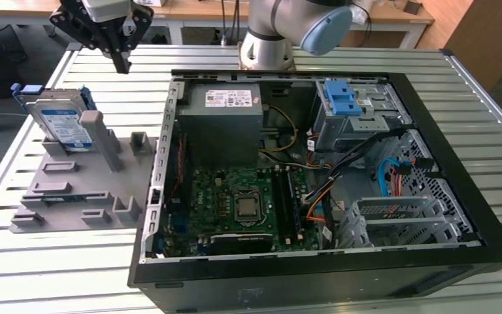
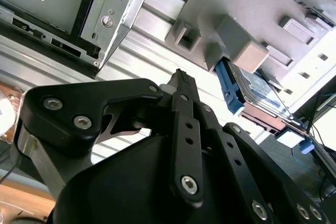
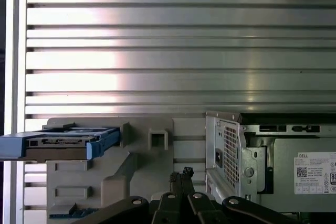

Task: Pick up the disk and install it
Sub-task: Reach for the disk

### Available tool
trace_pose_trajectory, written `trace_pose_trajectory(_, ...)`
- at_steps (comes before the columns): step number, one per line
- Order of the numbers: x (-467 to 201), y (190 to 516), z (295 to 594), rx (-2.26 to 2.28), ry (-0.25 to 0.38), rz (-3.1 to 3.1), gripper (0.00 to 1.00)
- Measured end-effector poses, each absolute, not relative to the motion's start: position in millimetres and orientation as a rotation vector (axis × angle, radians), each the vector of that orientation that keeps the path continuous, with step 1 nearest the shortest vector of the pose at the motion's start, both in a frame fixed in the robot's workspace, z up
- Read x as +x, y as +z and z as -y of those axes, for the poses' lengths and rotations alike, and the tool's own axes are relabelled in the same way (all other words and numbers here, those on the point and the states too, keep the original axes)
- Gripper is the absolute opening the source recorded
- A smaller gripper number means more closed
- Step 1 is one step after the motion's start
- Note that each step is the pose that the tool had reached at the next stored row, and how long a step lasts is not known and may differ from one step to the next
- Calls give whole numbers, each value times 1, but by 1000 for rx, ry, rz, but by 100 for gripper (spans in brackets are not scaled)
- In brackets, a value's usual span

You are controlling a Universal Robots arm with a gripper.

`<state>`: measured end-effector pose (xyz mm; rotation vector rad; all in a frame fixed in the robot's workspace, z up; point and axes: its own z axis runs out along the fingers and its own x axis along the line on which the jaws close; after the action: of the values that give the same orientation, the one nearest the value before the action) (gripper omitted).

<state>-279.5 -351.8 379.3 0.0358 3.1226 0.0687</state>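
Surface: slatted aluminium table [image 1: 59, 275]; wooden desks behind.
Alongside: open computer case [image 1: 321, 275]; grey fixture [image 1: 68, 186] just beside it.
Gripper [image 1: 123, 65] – fingers pressed together, empty, high above the table beyond the fixture.
Disk [image 1: 63, 124] – on edge in the fixture, long axis running toward the case, blue handle at the far end.
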Motion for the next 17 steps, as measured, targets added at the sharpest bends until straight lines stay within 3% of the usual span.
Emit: trace_pose_trajectory(17, -314, 376, 346, 36, 69, -3128, 11)
